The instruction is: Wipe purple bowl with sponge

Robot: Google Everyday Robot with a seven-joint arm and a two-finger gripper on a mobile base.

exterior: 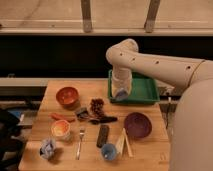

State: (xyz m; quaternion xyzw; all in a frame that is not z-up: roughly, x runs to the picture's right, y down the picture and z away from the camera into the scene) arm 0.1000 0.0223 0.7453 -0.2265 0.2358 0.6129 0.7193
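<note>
Pale-blue foam shows at the tip of the tool [120,90], which hangs over the left end of the green tray [146,94]. Its fingers are pressed together on what looks like the sponge [120,93], pointed downward, I judge, so the soft face can meet a bowl from above. The purple bowl [137,125] sits open side up on the bench [150,152], just in front of the tray's right half, with room to come down into it. The arm [155,62] reaches in from the right, bends sharply at a raised elbow above the tray's left end, and drops its wrist straight down.
</note>
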